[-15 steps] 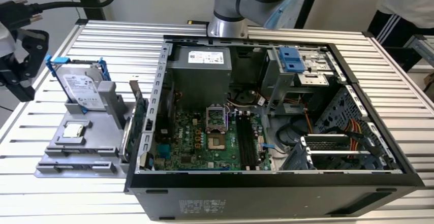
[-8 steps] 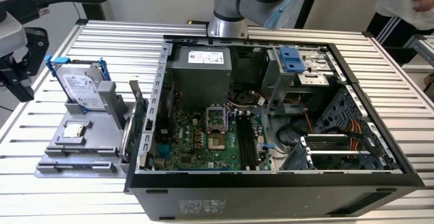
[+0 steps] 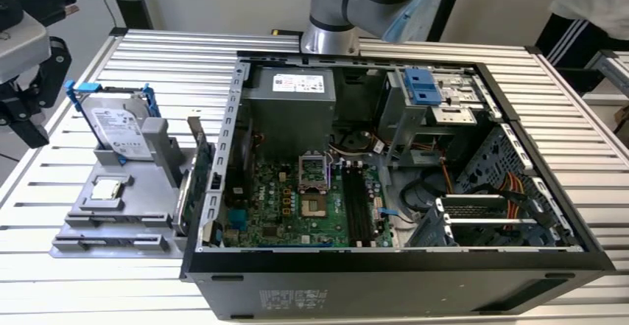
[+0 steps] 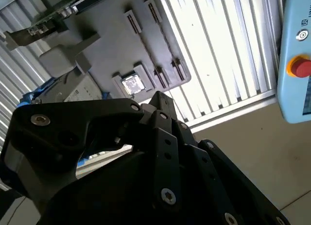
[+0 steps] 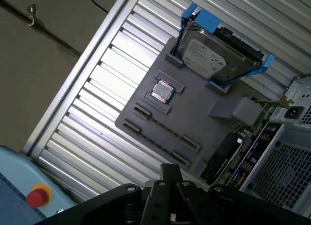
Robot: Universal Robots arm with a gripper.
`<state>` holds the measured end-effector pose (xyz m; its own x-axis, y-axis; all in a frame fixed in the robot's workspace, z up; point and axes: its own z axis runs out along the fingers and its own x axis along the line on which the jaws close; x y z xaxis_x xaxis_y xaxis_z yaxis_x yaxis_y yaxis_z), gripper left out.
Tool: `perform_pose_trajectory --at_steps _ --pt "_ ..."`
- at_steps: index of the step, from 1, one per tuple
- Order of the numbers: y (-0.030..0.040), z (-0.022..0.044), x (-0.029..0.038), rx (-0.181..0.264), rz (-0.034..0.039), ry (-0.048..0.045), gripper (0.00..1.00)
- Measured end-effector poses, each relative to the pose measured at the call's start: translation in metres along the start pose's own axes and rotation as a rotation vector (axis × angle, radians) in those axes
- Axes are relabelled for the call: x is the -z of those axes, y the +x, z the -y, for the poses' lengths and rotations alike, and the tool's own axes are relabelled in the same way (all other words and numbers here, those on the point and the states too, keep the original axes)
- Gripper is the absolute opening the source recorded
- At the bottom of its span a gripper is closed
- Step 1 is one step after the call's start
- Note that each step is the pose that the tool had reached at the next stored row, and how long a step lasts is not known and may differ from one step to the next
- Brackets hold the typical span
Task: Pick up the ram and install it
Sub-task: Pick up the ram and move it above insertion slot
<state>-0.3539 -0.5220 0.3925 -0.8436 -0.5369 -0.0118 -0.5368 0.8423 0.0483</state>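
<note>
Pincer (image 4: 158,102) hangs above the grey holder (image 5: 194,115) at the table (image 3: 108,288) edge — closed. Holder props parts upright for gripping; the ram's whereabouts — unclear.

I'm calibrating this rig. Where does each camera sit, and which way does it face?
Exterior view: off the arm, above, looking down into the open black computer case; the silver-grey robot arm shows.
First wrist view: on the arm, facing the grey plastic parts tray past the black end effector.
Second wrist view: likewise, end effector larger.
Shared: all three show the tray.
</note>
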Motion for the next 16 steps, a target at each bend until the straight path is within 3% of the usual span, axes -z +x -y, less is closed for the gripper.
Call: perform_pose_trajectory --at_steps 6,16 --pt "0.0 -0.0001 -0.0001 0.01 -0.0004 0.0001 0.0" --pt "0.0 -0.0001 0.0 0.113 -0.0054 -0.0012 0.0"
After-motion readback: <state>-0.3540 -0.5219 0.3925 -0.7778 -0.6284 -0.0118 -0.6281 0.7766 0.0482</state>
